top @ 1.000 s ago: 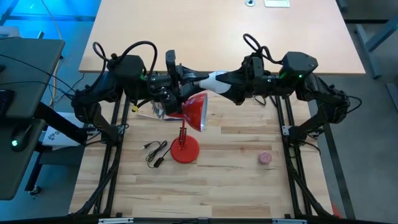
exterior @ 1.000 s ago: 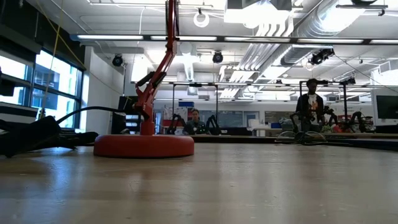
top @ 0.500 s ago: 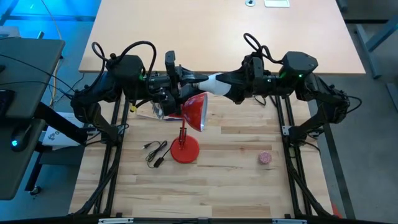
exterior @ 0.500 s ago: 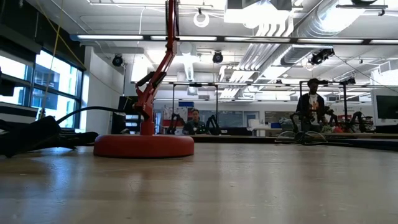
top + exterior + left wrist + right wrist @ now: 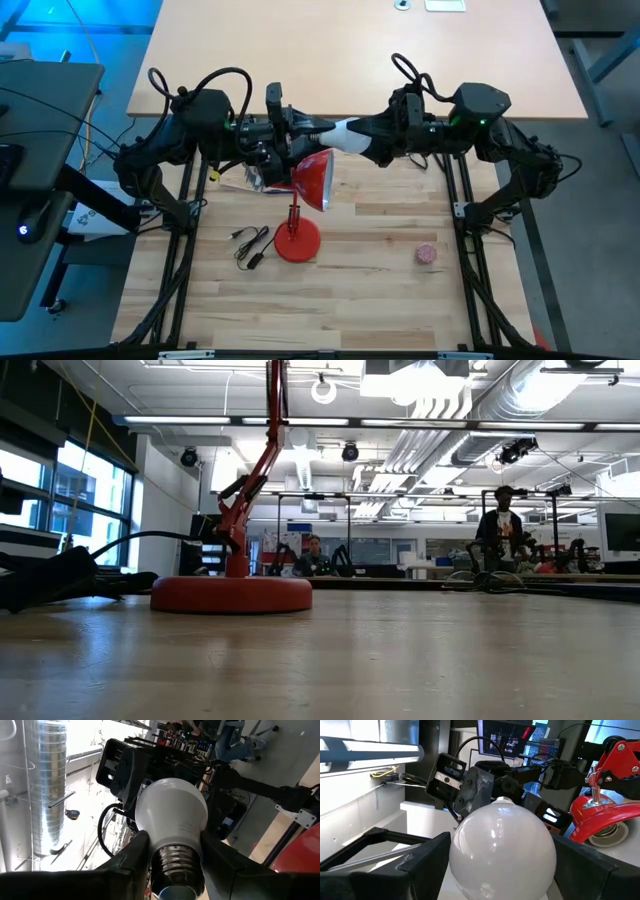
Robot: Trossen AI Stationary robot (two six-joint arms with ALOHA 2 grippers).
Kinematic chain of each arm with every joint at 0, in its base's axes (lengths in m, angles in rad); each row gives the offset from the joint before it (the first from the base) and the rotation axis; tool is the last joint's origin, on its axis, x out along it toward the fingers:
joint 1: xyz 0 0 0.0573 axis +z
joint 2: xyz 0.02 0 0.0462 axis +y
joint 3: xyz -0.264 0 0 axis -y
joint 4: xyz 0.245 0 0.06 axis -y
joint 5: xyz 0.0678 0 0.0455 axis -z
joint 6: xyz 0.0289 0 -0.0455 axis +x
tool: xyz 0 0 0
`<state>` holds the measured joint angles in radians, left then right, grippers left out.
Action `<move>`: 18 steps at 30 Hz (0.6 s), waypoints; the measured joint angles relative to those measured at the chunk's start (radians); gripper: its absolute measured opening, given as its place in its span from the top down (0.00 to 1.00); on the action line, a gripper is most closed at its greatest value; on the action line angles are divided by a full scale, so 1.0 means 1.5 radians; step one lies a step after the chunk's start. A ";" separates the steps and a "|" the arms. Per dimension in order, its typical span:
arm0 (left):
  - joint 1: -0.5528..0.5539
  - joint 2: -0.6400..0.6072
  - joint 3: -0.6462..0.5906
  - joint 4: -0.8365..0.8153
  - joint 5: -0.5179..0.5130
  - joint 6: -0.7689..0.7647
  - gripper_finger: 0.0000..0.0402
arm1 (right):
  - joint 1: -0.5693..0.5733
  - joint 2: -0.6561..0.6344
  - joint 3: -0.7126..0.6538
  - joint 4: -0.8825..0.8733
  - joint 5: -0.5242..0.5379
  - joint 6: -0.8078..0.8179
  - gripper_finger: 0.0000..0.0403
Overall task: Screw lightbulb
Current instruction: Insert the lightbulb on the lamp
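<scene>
1. The lightbulb [image 5: 343,131] is held in the air above the table's far edge, between the two arms, lying roughly level.
2. The left gripper [image 5: 172,857] pinches the lightbulb at its grey threaded base; in the left wrist view one dark finger [image 5: 127,862] sits on each side of the thread.
3. The right gripper [image 5: 502,857] is closed around the lightbulb's wide white globe; in the right wrist view its jaws stand broad, one on each side of the glass.
4. The two grippers meet head-on in the high view, left gripper [image 5: 290,128] beside right gripper [image 5: 365,138], with the lightbulb bridging them.
5. The red lamp [image 5: 298,240] stands with its round base near the middle of the table [image 5: 380,300]; its shade [image 5: 315,178] is tilted up just below the grippers.
6. The shade's socket [image 5: 609,831] shows in the right wrist view; whether anything sits in it is hard to judge, though it appears open.
7. A black plug and cord [image 5: 248,245] lie just left of the lamp base.
8. A small pink ball [image 5: 428,254] rests toward the table's right edge, well apart from the lamp.
9. In the low view the lamp base [image 5: 232,593] sits flat on the table.
</scene>
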<state>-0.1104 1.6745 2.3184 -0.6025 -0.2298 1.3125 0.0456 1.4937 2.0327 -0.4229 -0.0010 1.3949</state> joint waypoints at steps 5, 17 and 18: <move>0.000 0.000 0.000 0.000 0.000 0.008 0.68 | 0.000 0.000 0.000 0.001 0.001 0.001 0.22; 0.001 0.000 -0.001 -0.004 -0.001 0.045 0.68 | 0.000 -0.001 0.000 -0.009 -0.036 0.019 0.02; 0.001 0.000 -0.001 0.000 -0.001 0.049 0.68 | 0.000 -0.001 0.000 -0.010 -0.036 0.019 0.02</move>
<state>-0.1097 1.6741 2.3177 -0.6021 -0.2314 1.3860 0.0456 1.4918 2.0331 -0.4373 -0.0550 1.4232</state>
